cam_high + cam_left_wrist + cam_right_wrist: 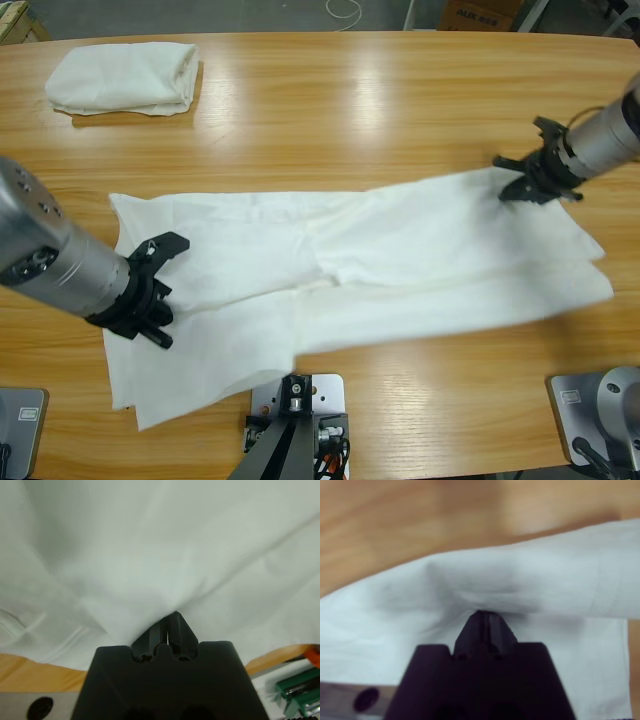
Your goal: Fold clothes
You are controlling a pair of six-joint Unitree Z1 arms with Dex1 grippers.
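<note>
On table centre: spread shirt (400,260), lying flat on wood.
Left claw (150,290): clenched on shirt's left edge.
Right claw (535,175): clenched on shirt's far right corner.
Far left corner: folded shirt (122,77), well apart.

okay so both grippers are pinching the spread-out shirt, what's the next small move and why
Probably slide the whole spread T-shirt a little away and left, still unfolded. The left gripper and right gripper are each shut on its cloth at opposite ends, the shirt lies stretched along the table, and a folded T-shirt already sits at the far corner, so this one looks next.
</note>
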